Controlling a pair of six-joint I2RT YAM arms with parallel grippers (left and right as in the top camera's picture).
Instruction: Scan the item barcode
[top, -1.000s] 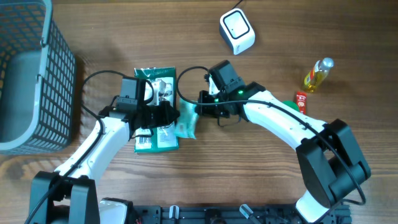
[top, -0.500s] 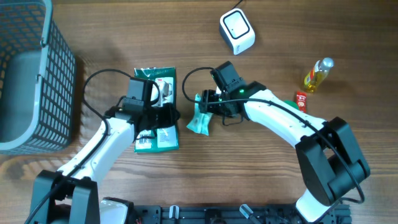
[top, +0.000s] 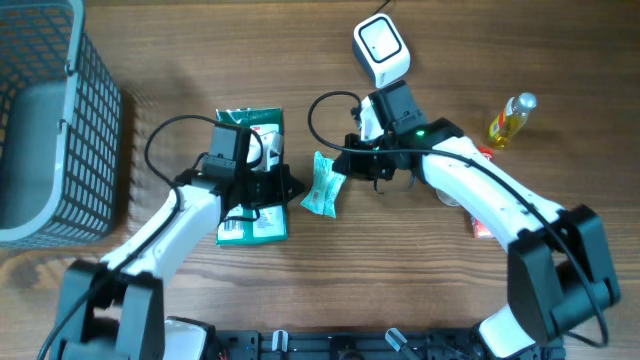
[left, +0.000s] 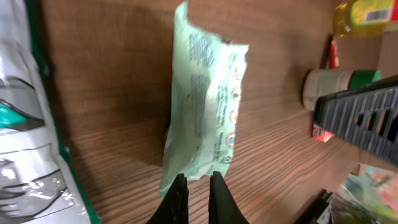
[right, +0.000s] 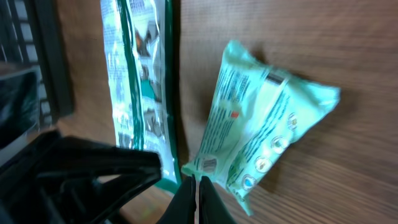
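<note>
**Getting the pouch (top: 322, 187) to the scanner (top: 382, 50)**

Near the robot, both grippers sit at the pouch. The left gripper (left: 197, 178) has its fingers pressed almost together, with the tips right at the pouch's edge; it does not seem to hold anything. The right gripper (right: 198, 182) is squeezed tight too, and its tips are above the pouch, clear of it.

The pouch lies on the table (top: 450, 290) between the two grippers, just beside the bag (top: 250, 125) on the left; its long side runs away from the robot, leaning a little. The left gripper is at its left side; the right gripper is at its far right end. A small striped patch (right: 206, 164) by one corner may be the barcode.

Farther off stands the scanner, past the pouch and a bit to the right, so the right arm is nearer to it. I think the right arm should carry the pouch that way and turn the stripes toward the scanner.
</note>
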